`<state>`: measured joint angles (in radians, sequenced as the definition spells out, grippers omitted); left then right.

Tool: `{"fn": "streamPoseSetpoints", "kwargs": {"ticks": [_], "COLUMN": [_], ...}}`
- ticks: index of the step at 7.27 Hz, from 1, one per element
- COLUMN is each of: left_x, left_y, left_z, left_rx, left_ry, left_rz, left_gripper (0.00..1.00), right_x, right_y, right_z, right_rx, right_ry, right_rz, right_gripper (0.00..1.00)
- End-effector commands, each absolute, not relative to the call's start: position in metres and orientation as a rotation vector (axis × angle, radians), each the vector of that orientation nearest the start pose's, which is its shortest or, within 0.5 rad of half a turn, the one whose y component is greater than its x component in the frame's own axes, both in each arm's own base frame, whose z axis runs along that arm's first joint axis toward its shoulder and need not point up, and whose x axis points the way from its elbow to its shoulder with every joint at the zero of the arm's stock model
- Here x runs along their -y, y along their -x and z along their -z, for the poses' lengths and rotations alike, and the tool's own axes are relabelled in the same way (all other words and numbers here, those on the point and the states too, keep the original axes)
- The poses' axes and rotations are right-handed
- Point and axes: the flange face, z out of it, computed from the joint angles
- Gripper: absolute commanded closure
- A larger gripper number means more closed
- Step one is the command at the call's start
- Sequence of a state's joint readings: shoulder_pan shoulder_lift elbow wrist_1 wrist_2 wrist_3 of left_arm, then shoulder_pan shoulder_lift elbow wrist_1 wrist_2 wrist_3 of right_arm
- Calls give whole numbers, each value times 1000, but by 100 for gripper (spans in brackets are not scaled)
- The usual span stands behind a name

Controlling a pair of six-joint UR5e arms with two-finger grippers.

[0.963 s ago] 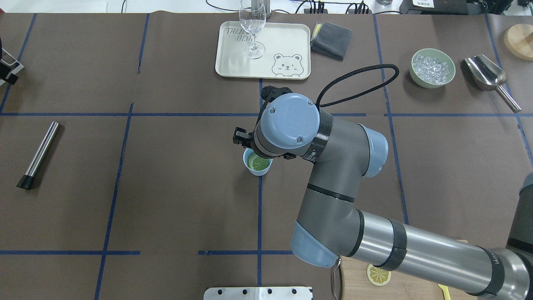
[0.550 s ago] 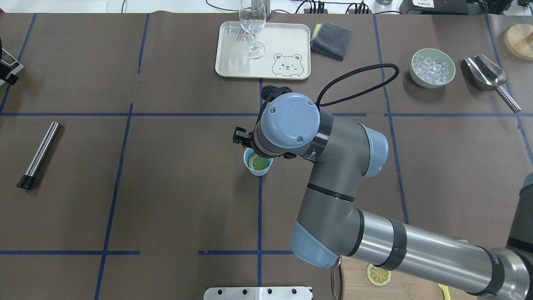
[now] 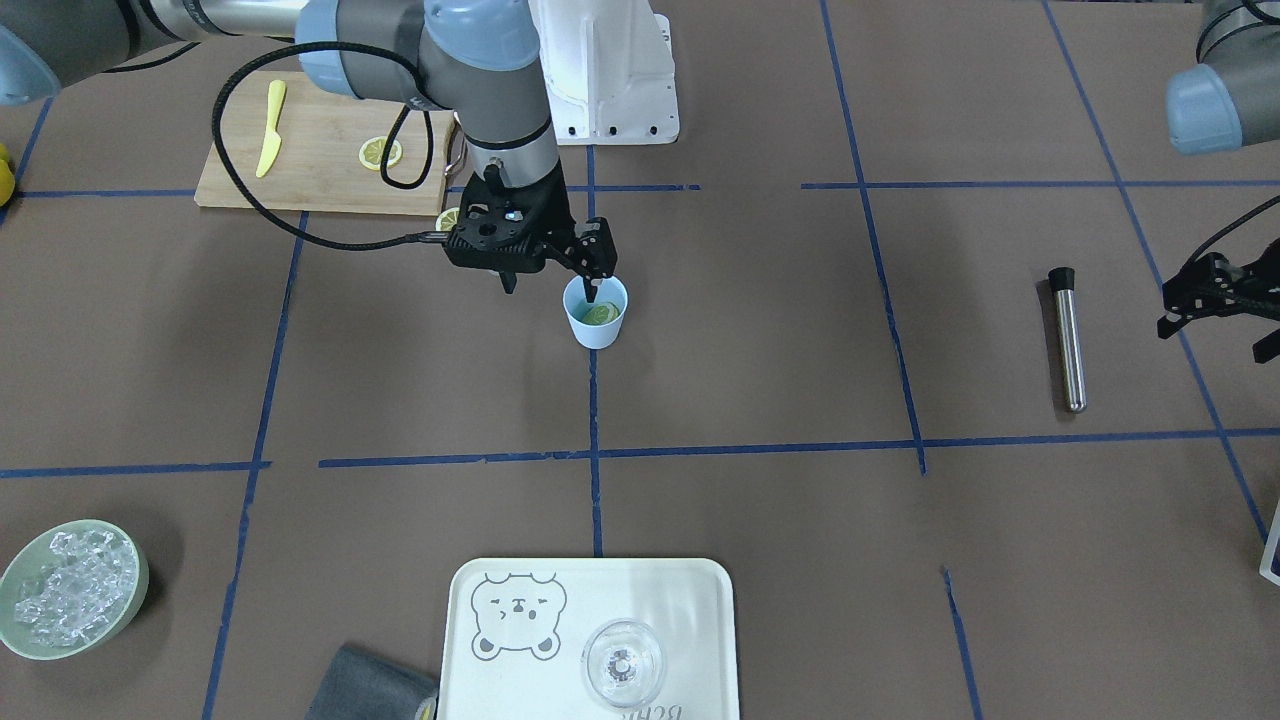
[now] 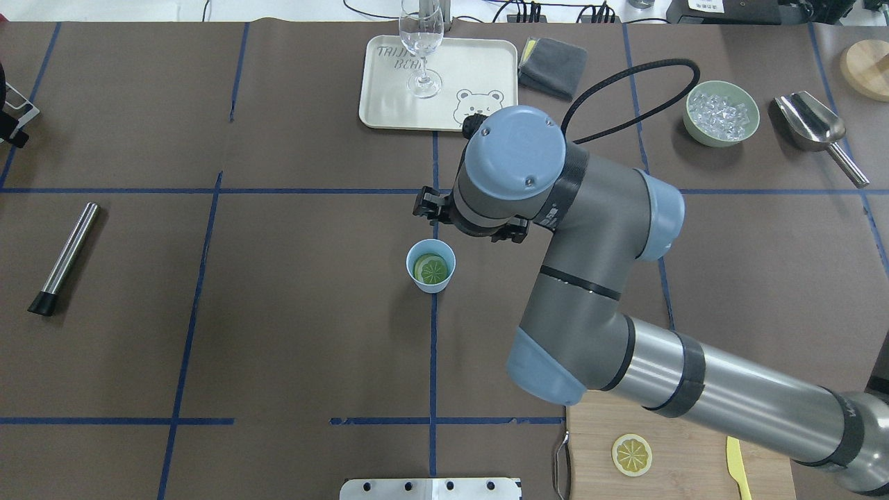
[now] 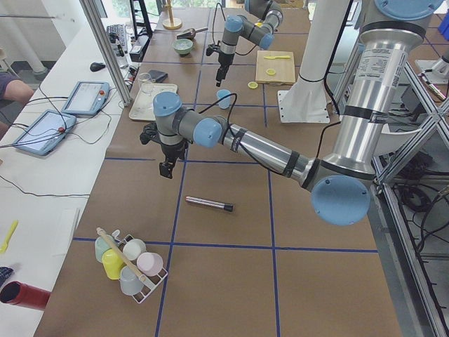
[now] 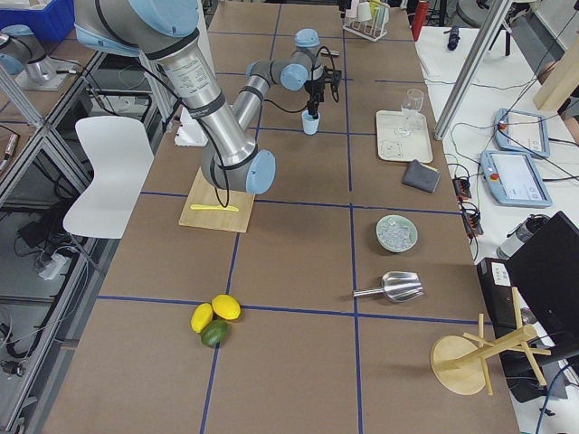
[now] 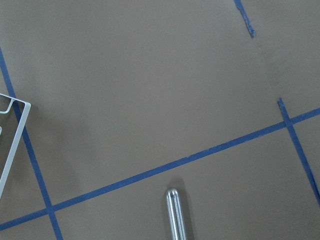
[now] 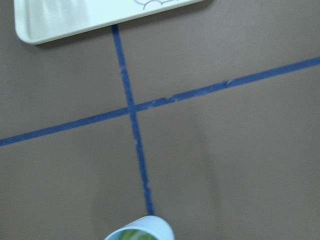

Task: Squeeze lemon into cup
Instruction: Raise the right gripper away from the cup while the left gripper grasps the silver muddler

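The light-blue cup point(image 4: 431, 282) point(image 3: 596, 332) stands near the table's centre on a blue tape line. A lime slice point(image 4: 431, 268) point(image 3: 600, 314) lies flat inside it. My right gripper point(image 3: 551, 285) is open with nothing between its fingers, and one fingertip point(image 3: 594, 288) shows over the cup's rim in the front view. From overhead the right wrist sits just beyond the cup's far side. The cup's rim point(image 8: 140, 231) shows at the bottom of the right wrist view. My left gripper point(image 3: 1215, 335) hangs open and empty far off by the metal rod point(image 3: 1067, 340).
A cutting board point(image 4: 667, 479) holds a lemon slice point(image 4: 631, 455) and a yellow knife point(image 4: 735, 467). A white tray point(image 4: 479, 62) with a clear glass point(image 4: 421, 42), a grey cloth point(image 4: 552, 66), a bowl of ice point(image 4: 720, 113) and a metal scoop point(image 4: 816, 128) line the far edge.
My right wrist has moved away from over the cup, toward the tray and to the right, uncovering the whole cup. The lime slice stays inside it. The left arm is starting to move.
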<state>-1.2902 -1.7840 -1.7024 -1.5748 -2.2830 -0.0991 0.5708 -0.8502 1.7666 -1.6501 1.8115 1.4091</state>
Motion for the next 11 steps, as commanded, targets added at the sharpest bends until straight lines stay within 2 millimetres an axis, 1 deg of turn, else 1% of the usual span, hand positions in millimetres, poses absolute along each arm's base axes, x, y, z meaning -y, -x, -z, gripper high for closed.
{"fn": "streamPoseSetpoints", "kwargs": {"ticks": [1,2,3,4,5,6,7,9,10,11], "left_x": [572,569,567,563,563,562,563,566,566,565], "left_y": [-132,-154,-167,-185,-195,-203,-205,-208,-210,-213], "left_z": [-513,-523,-543,-564,-571,-579,-580,-596,-602,-602], "left_rx": [-745,-705,-691,-685,-682,-681,-683,-690,-692,-692], "left_ry": [-111,-90,-51,-7,12,31,27,12,8,15], "left_rz": [-334,-362,-373,-393,-402,-411,-413,-420,-423,-410], "left_gripper": [0,0,0,0,0,0,0,0,0,0], "right_x": [476,487,495,500,505,509,511,504,504,502], "right_y": [397,355,318,284,244,212,195,178,174,173], "right_z": [-196,-220,-242,-259,-279,-295,-307,-323,-323,-324], "right_rx": [802,806,804,812,827,840,838,825,834,837], "right_ry": [-96,-97,-109,-106,-97,-100,-102,-105,-101,-98], "right_rz": [-145,-100,-45,-26,-8,16,26,33,29,29], "right_gripper": [0,0,0,0,0,0,0,0,0,0]}}
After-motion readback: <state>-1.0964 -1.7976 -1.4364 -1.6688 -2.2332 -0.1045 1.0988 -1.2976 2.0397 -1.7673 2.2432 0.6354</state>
